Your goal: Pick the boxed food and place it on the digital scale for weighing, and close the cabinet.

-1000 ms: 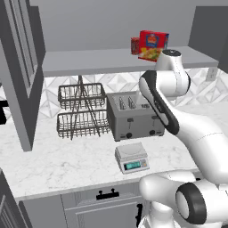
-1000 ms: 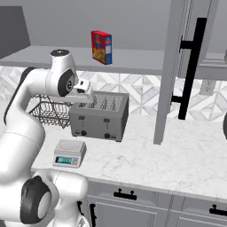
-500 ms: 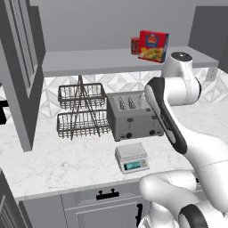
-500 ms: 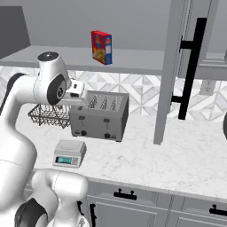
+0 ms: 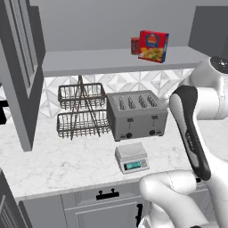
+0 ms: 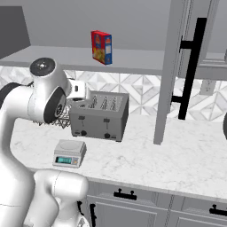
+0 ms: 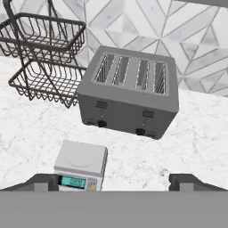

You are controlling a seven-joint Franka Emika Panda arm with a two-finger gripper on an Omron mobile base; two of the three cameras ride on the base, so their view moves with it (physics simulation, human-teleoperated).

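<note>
The boxed food [image 5: 153, 46] [image 6: 102, 47], red with a yellow picture, stands upright on the open cabinet's shelf [image 5: 111, 60]. Beside it stands a small red can [image 5: 135, 45]. The digital scale [image 5: 132, 157] [image 6: 69, 153] [image 7: 81, 165] sits bare on the marble counter in front of the toaster. The cabinet doors [image 5: 20, 67] [image 6: 175, 71] stand open, one with a black bar handle [image 6: 191, 66]. My gripper [image 7: 115, 181] hovers above the counter, looking down at scale and toaster. It is open, its fingertips [image 7: 44, 180] wide apart with nothing between them.
A grey four-slot toaster [image 5: 137, 115] [image 6: 99, 116] [image 7: 129, 91] stands against the tiled wall. A two-tier wire basket rack [image 5: 81, 111] [image 7: 44, 58] is to its left. Grey drawers with black handles [image 5: 107, 194] [image 6: 124, 194] run under the counter edge.
The arm's upper joints have swung outward, to the right in the left base view and left in the right base view. The box, scale and doors have not moved.
</note>
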